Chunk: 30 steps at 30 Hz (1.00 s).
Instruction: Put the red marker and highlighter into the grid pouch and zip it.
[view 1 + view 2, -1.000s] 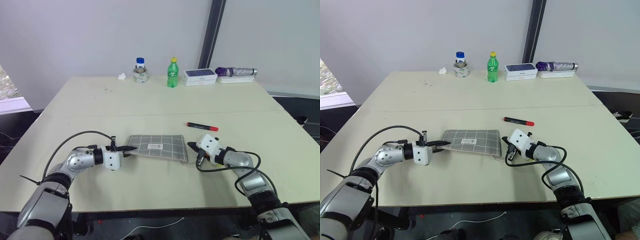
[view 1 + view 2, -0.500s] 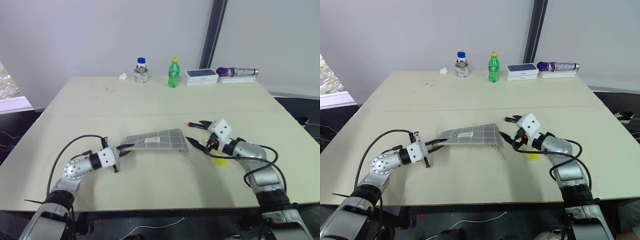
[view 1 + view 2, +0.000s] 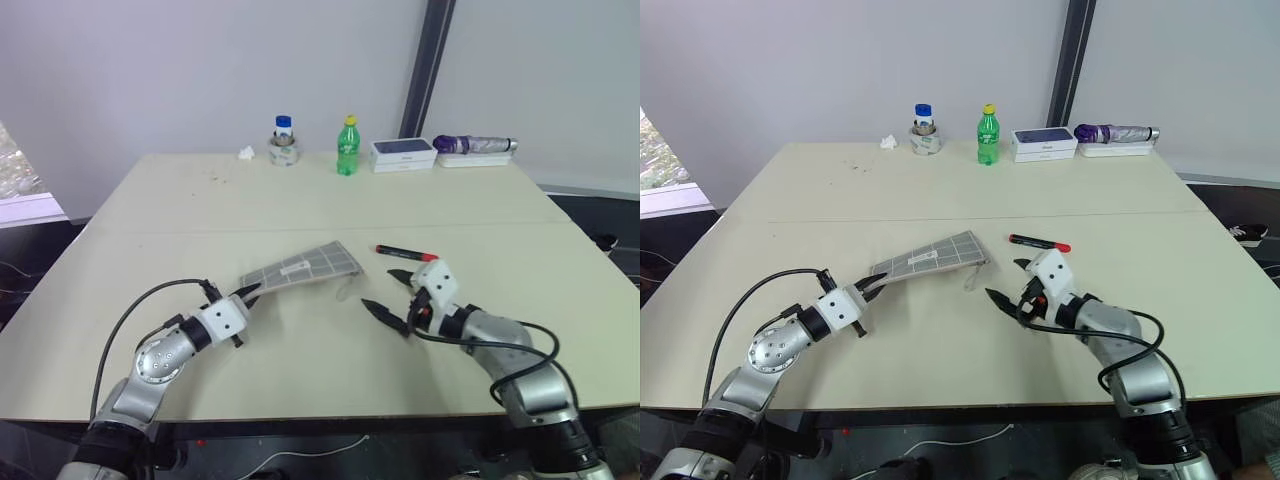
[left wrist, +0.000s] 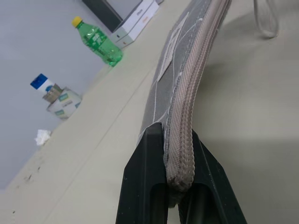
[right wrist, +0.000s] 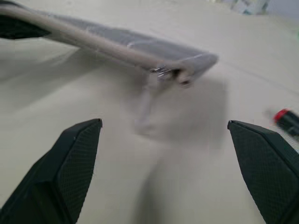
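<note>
1. Left gripper (image 3: 248,293) is clamped tight on one end of the pouch (image 3: 303,266), fingers pinching right on the zipper edge (the left wrist view shows the fabric squeezed between them).
2. The pouch is lifted off the table (image 3: 300,200) at a slant. The held end sits toward the robot, and the far end tips up and away, with a small loop strap dangling off that far corner.
3. The pouch's grid side with the little white label faces up. I can't tell from here if the zipper is open or closed along its length.
4. Right gripper (image 3: 393,297) is spread wide open with nothing in it, hovering just beside the pouch's far end on the robot's right (the right wrist view shows both fingers wide apart, with the pouch end between them further out).
5. The marker (image 3: 405,252) lies flat on the table, near the pouch's far end and a bit past the right gripper, red cap pointing away from the pouch.
6. Well beyond the pouch, along the table's back edge, there's a jar (image 3: 283,141) with a blue lid, a green bottle (image 3: 346,146), a white box (image 3: 400,153), and a folded purple umbrella (image 3: 473,145).
7. A small white crumpled scrap (image 3: 243,153) sits just beside the jar.
</note>
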Motion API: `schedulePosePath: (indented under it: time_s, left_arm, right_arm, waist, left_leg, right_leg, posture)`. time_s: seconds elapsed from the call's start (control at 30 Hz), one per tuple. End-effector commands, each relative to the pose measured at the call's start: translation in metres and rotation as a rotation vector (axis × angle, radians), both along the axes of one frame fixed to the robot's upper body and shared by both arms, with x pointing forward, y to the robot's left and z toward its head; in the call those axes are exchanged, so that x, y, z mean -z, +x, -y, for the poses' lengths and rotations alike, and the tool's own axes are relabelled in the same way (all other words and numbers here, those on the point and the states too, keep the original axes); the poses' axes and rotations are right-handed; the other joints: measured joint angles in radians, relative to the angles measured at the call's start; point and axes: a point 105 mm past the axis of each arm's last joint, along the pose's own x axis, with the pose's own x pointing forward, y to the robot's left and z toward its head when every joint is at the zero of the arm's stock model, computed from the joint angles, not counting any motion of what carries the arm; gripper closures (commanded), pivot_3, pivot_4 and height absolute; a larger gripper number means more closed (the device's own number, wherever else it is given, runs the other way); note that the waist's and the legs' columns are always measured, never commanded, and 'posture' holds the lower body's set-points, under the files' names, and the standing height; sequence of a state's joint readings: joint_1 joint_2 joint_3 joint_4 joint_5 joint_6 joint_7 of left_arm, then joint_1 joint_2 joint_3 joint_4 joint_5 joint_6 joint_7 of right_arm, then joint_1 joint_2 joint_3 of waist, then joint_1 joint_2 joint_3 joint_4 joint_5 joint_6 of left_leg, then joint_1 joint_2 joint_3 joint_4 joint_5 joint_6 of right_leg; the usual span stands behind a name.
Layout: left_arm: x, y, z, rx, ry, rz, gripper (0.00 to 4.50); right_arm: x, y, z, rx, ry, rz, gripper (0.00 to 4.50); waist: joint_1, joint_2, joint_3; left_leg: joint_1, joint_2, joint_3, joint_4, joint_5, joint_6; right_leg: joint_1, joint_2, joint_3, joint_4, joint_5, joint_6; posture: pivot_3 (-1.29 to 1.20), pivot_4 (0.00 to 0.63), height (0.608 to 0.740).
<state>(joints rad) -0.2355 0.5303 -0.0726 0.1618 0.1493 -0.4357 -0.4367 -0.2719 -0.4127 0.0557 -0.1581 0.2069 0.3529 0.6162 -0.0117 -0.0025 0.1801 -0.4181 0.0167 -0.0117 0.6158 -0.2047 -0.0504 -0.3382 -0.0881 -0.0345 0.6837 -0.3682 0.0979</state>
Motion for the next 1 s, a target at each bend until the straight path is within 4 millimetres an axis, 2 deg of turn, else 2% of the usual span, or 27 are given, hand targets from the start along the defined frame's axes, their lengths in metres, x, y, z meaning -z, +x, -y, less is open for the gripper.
schedulePosePath:
  time_s: [0.03, 0.23, 0.33, 0.5, 0.63, 0.77, 0.83, 1.0]
  left_arm:
    - [-0.017, -0.003, 0.0, -0.019, -0.015, 0.059, 4.5]
    - [-0.024, -0.004, -0.003, -0.033, -0.023, 0.068, 4.5]
    - [-0.025, -0.004, -0.002, -0.032, -0.019, 0.071, 4.5]
    - [-0.025, -0.002, -0.002, -0.046, -0.029, 0.072, 4.5]
    - [-0.024, -0.002, -0.005, -0.064, -0.023, 0.071, 4.5]
    - [-0.021, 0.0, -0.007, -0.084, -0.01, 0.065, 4.5]
    - [-0.019, 0.0, -0.006, -0.086, 0.004, 0.069, 4.5]
    - [-0.01, -0.003, 0.004, -0.07, 0.028, 0.069, 4.5]
  right_arm:
    - [-0.002, 0.012, 0.001, 0.098, -0.003, 0.04, 0.04]
    - [-0.002, 0.022, -0.015, 0.087, 0.096, -0.01, 0.04]
    - [-0.008, 0.031, -0.02, 0.098, 0.147, -0.018, 0.04]
    - [-0.006, 0.037, -0.026, 0.088, 0.147, -0.028, 2.2]
    - [-0.003, 0.036, -0.029, 0.085, 0.136, -0.035, 4.32]
    - [-0.004, 0.036, -0.032, 0.076, 0.082, -0.016, 4.42]
    - [-0.004, 0.036, -0.035, 0.064, -0.033, 0.037, 4.42]
    - [-0.012, 0.033, -0.06, 0.023, -0.118, 0.079, 4.42]
  waist:
    - [0.0, 0.0, 0.0]
    - [-0.001, 0.0, 0.0]
    - [-0.001, 0.0, 0.0]
    - [0.001, 0.0, 0.0]
    - [-0.001, 0.0, 0.0]
    - [-0.001, 0.0, 0.0]
    - [-0.002, 0.0, 0.0]
    - [-0.003, 0.0, 0.0]
  left_leg:
    - [0.0, 0.0, 0.0, 0.0, 0.0, 0.0]
    - [0.0, 0.0, 0.001, -0.001, 0.0, 0.0]
    - [0.0, 0.0, 0.001, -0.001, 0.0, 0.0]
    - [0.0, 0.0, 0.002, -0.001, 0.0, 0.0]
    - [0.0, 0.0, 0.002, -0.001, 0.0, 0.001]
    - [0.0, 0.0, 0.002, -0.001, 0.0, 0.001]
    - [0.0, 0.0, 0.002, -0.001, 0.0, 0.001]
    - [0.0, 0.0, 0.003, -0.002, 0.0, 0.0]
  right_leg:
    - [0.0, 0.0, 0.0, 0.0, 0.0, 0.0]
    - [-0.001, 0.0, 0.001, 0.0, 0.0, 0.0]
    - [-0.001, 0.0, 0.001, 0.0, 0.0, 0.0]
    - [-0.001, 0.0, 0.002, 0.0, 0.0, 0.0]
    - [-0.002, 0.0, 0.002, 0.0, 0.0, 0.0]
    - [-0.002, 0.0, 0.002, 0.0, 0.0, 0.0]
    - [-0.002, 0.0, 0.002, 0.0, 0.0, 0.0]
    - [-0.003, 0.0, 0.003, 0.0, 0.0, 0.0]
  posture:
    - [0.0, 0.15, 0.74]
    - [0.0, 0.15, 0.74]
    - [0.0, 0.15, 0.74]
    - [0.0, 0.15, 0.74]
    - [0.0, 0.15, 0.74]
    - [0.0, 0.15, 0.74]
    - [0.0, 0.15, 0.74]
    - [0.0, 0.15, 0.74]
